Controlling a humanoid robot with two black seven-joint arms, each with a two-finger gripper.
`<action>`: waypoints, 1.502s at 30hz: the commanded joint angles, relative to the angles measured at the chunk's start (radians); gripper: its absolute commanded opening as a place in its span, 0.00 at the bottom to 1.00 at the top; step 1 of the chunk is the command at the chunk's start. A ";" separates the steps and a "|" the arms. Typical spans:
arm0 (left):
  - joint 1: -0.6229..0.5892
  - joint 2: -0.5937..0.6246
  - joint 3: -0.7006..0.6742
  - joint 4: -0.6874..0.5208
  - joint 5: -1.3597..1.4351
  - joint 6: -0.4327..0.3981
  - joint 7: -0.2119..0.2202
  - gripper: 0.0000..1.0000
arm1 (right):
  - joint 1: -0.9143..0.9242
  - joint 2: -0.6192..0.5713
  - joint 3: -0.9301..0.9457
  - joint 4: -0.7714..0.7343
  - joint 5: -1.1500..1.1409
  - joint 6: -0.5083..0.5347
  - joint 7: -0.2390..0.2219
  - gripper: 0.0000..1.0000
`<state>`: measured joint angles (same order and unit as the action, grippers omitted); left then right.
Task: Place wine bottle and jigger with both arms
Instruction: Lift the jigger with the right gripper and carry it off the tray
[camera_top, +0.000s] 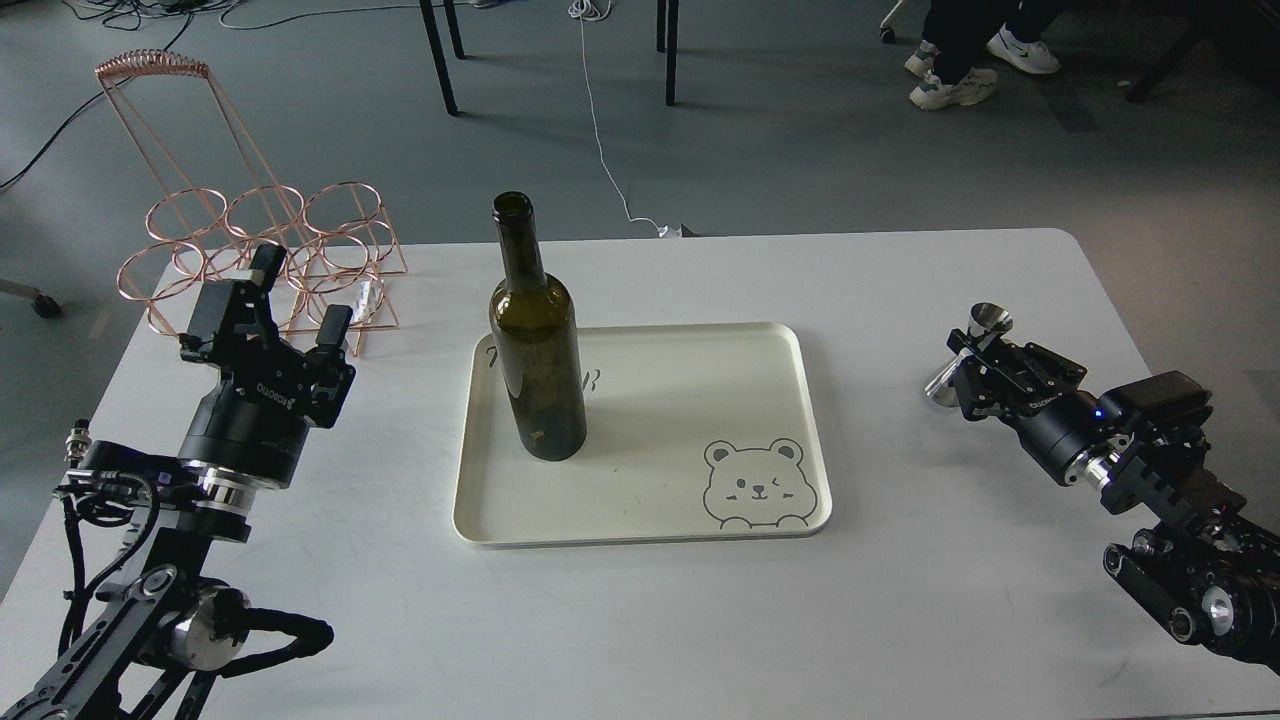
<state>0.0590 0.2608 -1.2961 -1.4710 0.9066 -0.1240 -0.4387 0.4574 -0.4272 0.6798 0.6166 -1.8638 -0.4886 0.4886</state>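
Standing upright on the cream tray (800, 420), the dark olive-green glass wine bottle (536, 370) is flanked by the spread, empty left gripper (297, 300) and the right gripper (968, 352), pinched on the small shiny silver metal jigger (965, 352).

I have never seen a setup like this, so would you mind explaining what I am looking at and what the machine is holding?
This single picture is taken from the robot's own head, looking forward and down at a white table. The two black limbs are its arms. The left gripper is open and empty, raised in front of a copper wire rack at the table's far left corner. The right gripper is closed on the jigger, a small silver measuring cup, which is tilted. In the middle lies a cream tray with a bear drawing. The wine bottle, dark green and uncorked, stands upright on the tray's left part. Someone's feet show beyond the table.
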 joint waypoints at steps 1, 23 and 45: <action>-0.001 0.001 0.000 0.000 0.000 0.000 0.000 0.98 | 0.003 0.010 -0.020 -0.027 0.029 0.000 0.000 0.22; -0.002 0.000 -0.002 0.000 0.000 -0.002 0.000 0.98 | 0.017 -0.001 -0.023 -0.034 0.034 0.000 0.000 0.81; -0.008 0.005 -0.003 0.000 0.000 -0.002 -0.002 0.98 | -0.158 -0.292 -0.088 0.279 0.080 0.000 0.000 0.96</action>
<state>0.0504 0.2655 -1.2995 -1.4703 0.9066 -0.1260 -0.4405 0.3395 -0.6581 0.5934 0.8315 -1.7961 -0.4887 0.4888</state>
